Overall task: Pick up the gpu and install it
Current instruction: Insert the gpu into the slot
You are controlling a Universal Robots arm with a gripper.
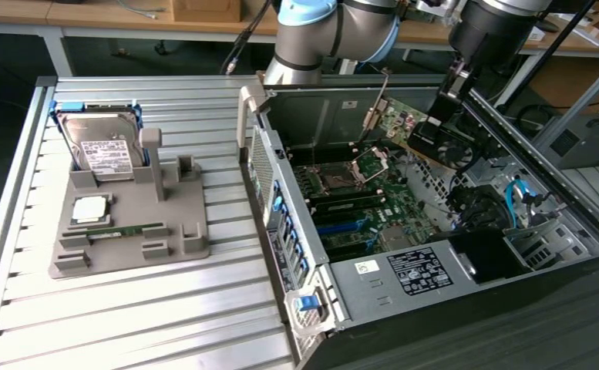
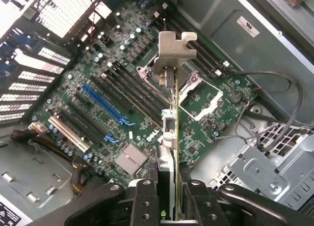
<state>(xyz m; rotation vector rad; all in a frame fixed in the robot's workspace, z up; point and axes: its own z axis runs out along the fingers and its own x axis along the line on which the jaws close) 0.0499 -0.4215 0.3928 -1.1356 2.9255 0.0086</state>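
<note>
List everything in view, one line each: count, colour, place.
thin flat gpu card with silver metal end bracket: one, brownish-green, held over the motherboard
open metal computer case: one, grey, exterior view's right
motherboard: one, green, inside the case
moulded plastic fixture tray: one, grey, exterior view's left
hard drive with white label: one, silver, propped at the tray's far end
square processor chip: one, silver, on the tray
narrow RAM stick: one, green, on the tray
slatted metal table: one, silver, under everything
robot arm: one, silver and light blue, above the case
gripper: one, black, shut on the gpu card
</note>
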